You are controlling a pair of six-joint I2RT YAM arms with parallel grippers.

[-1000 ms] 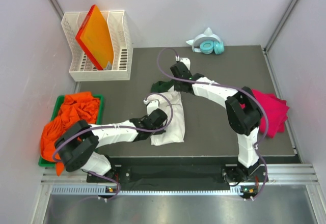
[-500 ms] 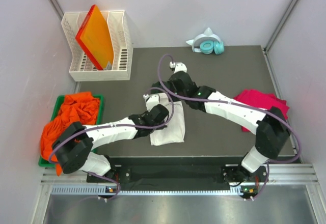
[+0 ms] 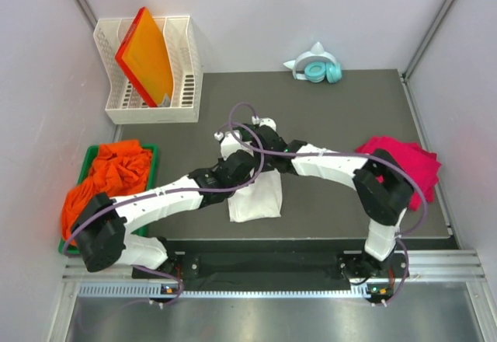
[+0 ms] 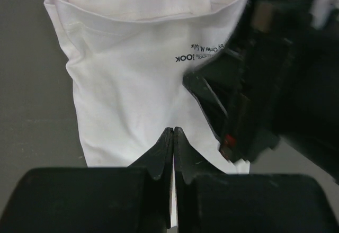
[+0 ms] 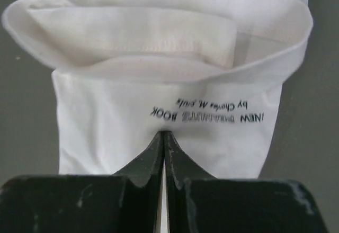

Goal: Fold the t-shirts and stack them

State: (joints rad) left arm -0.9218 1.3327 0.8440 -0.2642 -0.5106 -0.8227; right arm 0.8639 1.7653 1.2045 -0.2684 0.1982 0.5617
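Observation:
A white t-shirt [image 3: 258, 200] with a black printed line lies in the middle of the dark table, its far end raised into a rolled fold [image 5: 159, 47]. My left gripper [image 3: 244, 165] is shut, with nothing between its tips [image 4: 173, 131]. My right gripper [image 3: 255, 149] sits close beside it, also shut but empty, over the shirt just under the print [image 5: 163, 134]. Its black body [image 4: 254, 84] fills the right of the left wrist view. A folded pink t-shirt [image 3: 411, 167] lies at the table's right edge. Orange t-shirts [image 3: 109, 175] are heaped at the left.
The orange heap spills over a green tray [image 3: 152, 152] at the table's left edge. A white file rack [image 3: 186, 85] holding an orange folder [image 3: 146, 56] stands at the back left. Teal headphones [image 3: 318, 70] lie at the back centre.
The right gripper has moved nearer and slightly to the left, and the left gripper has risen. The white shirt now looks shorter, and the right arm is bent further across.

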